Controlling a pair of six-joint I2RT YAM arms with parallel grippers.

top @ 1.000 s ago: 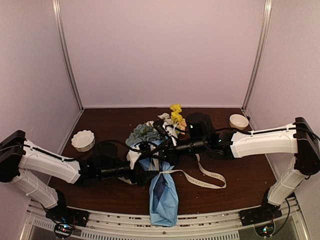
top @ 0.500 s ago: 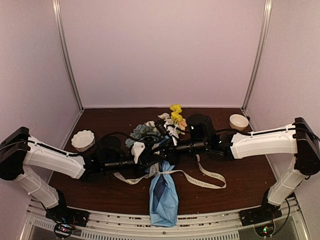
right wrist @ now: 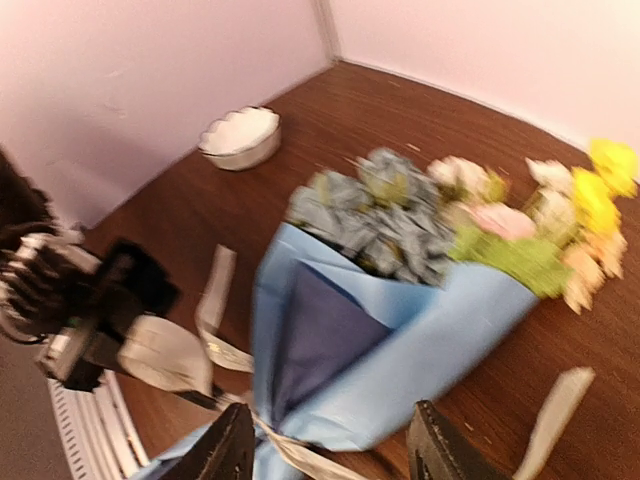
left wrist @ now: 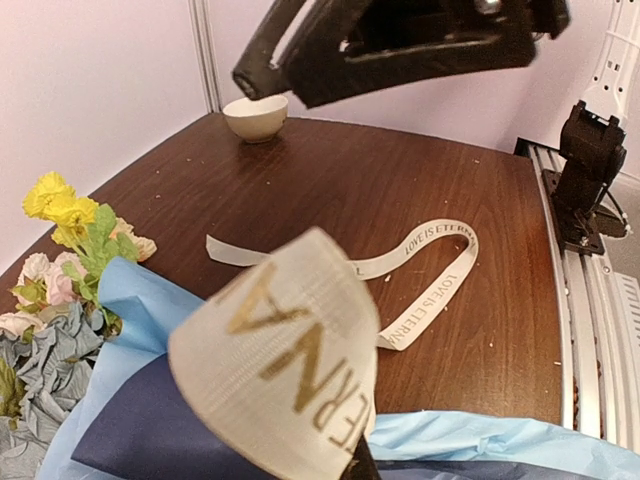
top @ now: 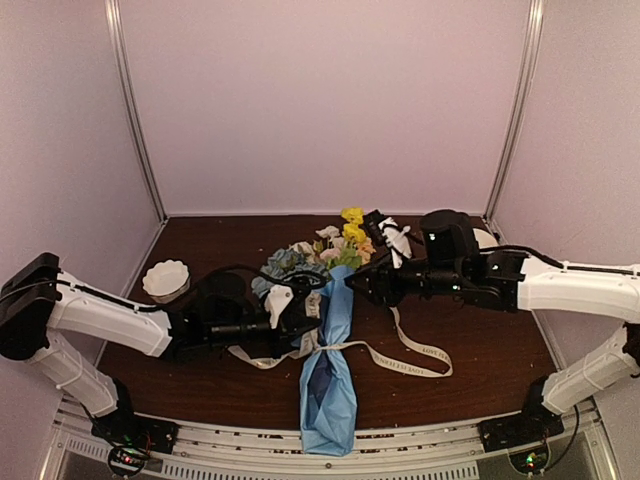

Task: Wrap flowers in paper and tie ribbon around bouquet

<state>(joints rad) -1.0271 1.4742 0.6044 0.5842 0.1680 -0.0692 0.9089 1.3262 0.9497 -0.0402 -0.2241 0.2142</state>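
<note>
ribbon [left wrist: 290, 370] looks thin, limp, probably slippery; left gripper [top: 290, 312] pinches it beside the bouquet [top: 330, 350], right gripper [right wrist: 332, 415] hangs spread, empty; best grasped flat, close in.

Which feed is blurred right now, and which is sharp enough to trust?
Right wrist view: smeared by motion throughout, flowers soft. Left wrist view: sharp, though the ribbon looms large up close. Top view: crisp, evenly lit, no glare on the paper.
</note>
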